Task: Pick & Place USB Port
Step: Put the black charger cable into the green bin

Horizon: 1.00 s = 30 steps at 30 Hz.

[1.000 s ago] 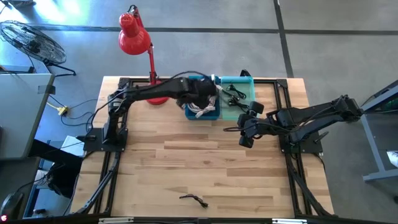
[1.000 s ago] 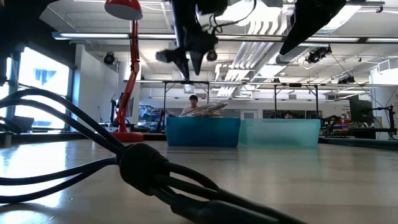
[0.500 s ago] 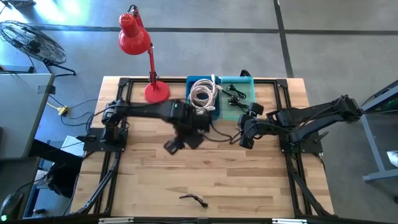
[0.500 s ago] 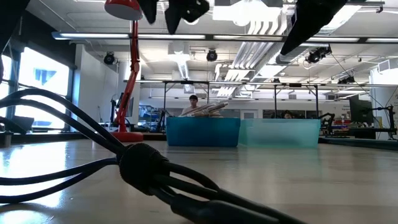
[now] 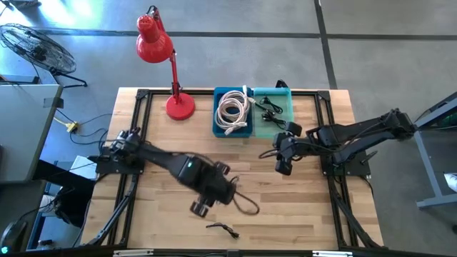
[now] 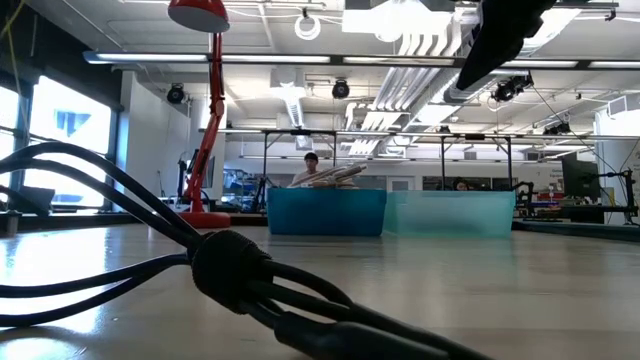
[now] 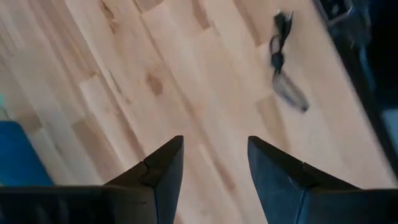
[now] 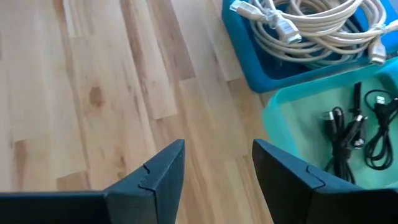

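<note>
A small black USB cable (image 5: 223, 228) lies on the wooden table near its near edge. It also shows in the left wrist view (image 7: 283, 62) and fills the foreground of the low view (image 6: 230, 270). My left gripper (image 5: 202, 208) hovers open and empty above the table, a little to the left of and beyond the cable; its fingers (image 7: 214, 146) touch nothing. My right gripper (image 5: 283, 167) waits open and empty (image 8: 217, 149) above the table, just in front of the bins.
A blue bin (image 5: 233, 114) holding coiled white cables (image 8: 311, 25) and a teal bin (image 5: 273, 107) holding black cables (image 8: 351, 127) stand side by side at the far edge. A red desk lamp (image 5: 178, 106) stands at the far left. Bare wood lies between the arms.
My left gripper has swung from above the blue bin toward the table's near edge and now hangs close to the black USB cable. The white cables in the blue bin are uncovered again. The cable on the table has not moved.
</note>
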Tool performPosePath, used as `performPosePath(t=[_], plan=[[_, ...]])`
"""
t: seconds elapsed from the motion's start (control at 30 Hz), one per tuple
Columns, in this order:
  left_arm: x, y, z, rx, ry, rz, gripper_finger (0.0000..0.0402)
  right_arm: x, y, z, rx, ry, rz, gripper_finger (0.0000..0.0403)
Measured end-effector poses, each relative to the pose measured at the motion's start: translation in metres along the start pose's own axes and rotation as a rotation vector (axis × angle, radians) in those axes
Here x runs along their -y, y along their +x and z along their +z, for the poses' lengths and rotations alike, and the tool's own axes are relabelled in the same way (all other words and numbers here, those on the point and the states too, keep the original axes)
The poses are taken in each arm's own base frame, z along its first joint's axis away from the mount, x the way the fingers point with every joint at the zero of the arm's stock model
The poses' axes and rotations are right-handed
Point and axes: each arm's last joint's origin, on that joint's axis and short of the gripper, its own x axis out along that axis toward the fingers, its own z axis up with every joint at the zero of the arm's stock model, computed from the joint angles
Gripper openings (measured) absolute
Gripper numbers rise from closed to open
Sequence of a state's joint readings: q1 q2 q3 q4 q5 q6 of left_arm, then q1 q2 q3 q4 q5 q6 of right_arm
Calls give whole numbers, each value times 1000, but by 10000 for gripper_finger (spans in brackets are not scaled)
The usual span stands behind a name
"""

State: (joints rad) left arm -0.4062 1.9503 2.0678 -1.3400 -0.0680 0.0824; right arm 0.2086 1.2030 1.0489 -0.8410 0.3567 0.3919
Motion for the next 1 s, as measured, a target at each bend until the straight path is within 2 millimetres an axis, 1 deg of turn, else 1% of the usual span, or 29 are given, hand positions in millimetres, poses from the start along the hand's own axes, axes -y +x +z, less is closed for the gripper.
performPosePath(t=[0.17,0.3,0.37,0.5,0.73,0.83,1.0], plan=[[29,3,5,16,-159,24,173,-9,-3,-4,2,-6,28,181],[46,6,7,18,-271,5,173,-17,-7,-7,4,-3,54,181],[54,10,7,4,-292,0,173,-22,-9,-8,11,-2,72,181],[65,26,12,-12,-301,-3,173,-33,-13,-10,42,-24,119,181],[74,66,23,-43,-288,-50,173,-50,-22,-12,102,-53,202,181],[75,76,24,-65,-272,-63,172,-56,-25,-14,119,-59,230,181],[77,84,24,-95,-310,-79,172,-63,-29,-15,141,-58,263,181]])
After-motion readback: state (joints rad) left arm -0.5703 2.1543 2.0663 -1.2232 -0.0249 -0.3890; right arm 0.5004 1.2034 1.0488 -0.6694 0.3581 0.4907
